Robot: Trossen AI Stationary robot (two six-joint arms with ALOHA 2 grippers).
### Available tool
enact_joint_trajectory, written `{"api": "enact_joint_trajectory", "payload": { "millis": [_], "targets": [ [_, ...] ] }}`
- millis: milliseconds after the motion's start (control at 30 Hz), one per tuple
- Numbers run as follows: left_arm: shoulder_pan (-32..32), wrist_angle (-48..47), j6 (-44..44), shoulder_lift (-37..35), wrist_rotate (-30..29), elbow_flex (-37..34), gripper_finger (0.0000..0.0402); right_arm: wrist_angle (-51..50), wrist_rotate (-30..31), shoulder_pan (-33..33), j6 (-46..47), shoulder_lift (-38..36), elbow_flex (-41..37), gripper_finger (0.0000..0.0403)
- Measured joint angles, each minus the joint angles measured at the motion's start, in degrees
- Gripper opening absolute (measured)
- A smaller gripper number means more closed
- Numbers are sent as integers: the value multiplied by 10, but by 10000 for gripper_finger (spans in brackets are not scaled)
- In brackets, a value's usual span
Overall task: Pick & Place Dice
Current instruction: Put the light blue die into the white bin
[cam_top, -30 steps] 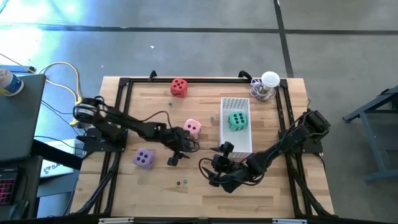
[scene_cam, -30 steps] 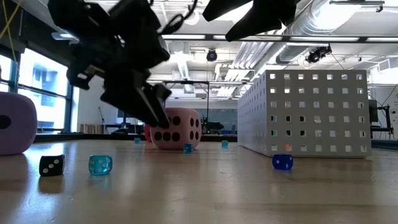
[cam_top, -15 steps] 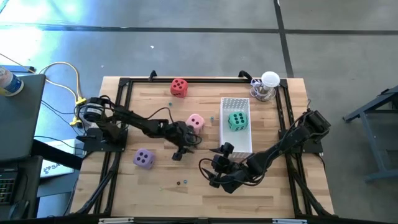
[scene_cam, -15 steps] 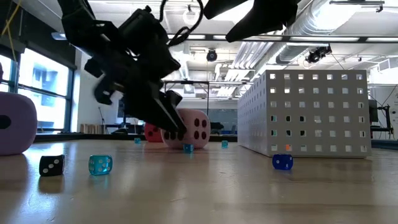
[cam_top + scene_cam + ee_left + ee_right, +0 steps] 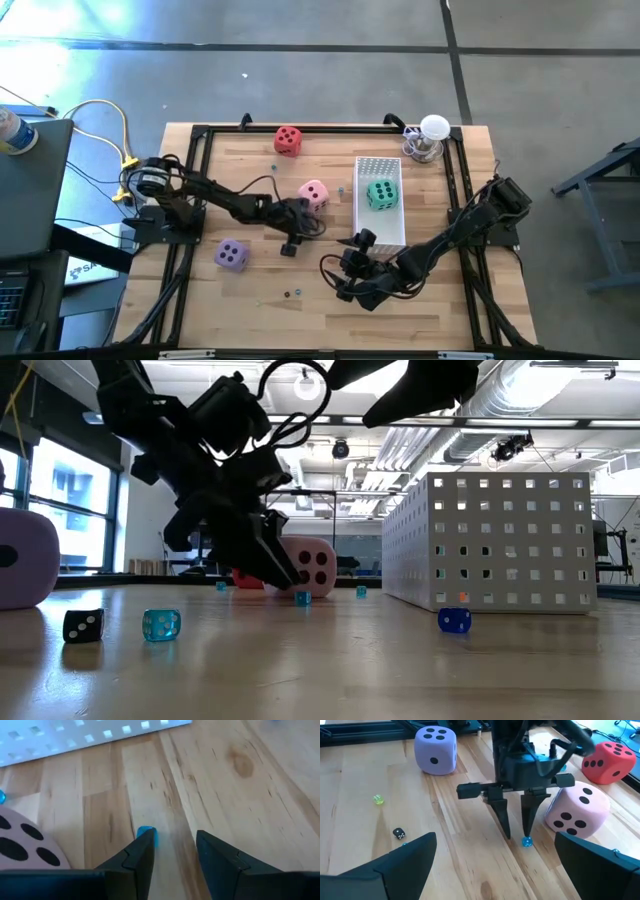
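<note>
The pink die [image 5: 314, 194] rests on the table's middle. My left gripper [image 5: 517, 835] stands just on its near side, fingers slanting down close to the wood, narrowly open with nothing between them. A tiny blue bead [image 5: 147, 834] lies at one fingertip. The green die [image 5: 381, 193] sits inside the white perforated box [image 5: 380, 165]. The red die [image 5: 288, 139] is at the far edge and the purple die [image 5: 232, 255] at the near left. My right gripper [image 5: 350, 275] hovers wide open, nearer the front edge. My left gripper has one fingertip [image 5: 528, 827] right at the tiny blue bead [image 5: 526, 841], which lies on the wood; whether the two touch I cannot tell. The pink die [image 5: 577, 810] stands just beside that finger, with a small gap showing.
Small loose dice and beads lie on the near part of the table: a black one [image 5: 83, 625], a clear blue one [image 5: 161, 625] and a blue one [image 5: 454, 621]. A glass stand with a white ball [image 5: 430, 140] is at the back right. A black frame [image 5: 200, 150] rims the table.
My left gripper has gone a little toward the table's right and far side, sunk lower and tipped further down; its finger gap is unchanged. The pink die has slid a short way toward the far edge and turned about, showing other pips now.
</note>
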Motion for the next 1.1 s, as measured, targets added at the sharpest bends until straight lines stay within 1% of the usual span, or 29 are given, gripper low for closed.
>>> {"api": "enact_joint_trajectory", "payload": {
  "millis": [200,433,733,967,1100],
  "targets": [
    [0,23,1,8,-43,0,141,2,0,0,0,0,0,398],
    [1,25,-3,22,-44,0,141,1,0,0,-1,0,0,398],
    [1,64,-15,57,-41,1,141,5,0,0,-1,0,0,398],
    [1,63,-16,57,-42,1,141,4,0,0,-2,0,0,398],
    [1,66,-16,63,-42,1,133,4,0,0,-2,0,0,398]
  ]
}}
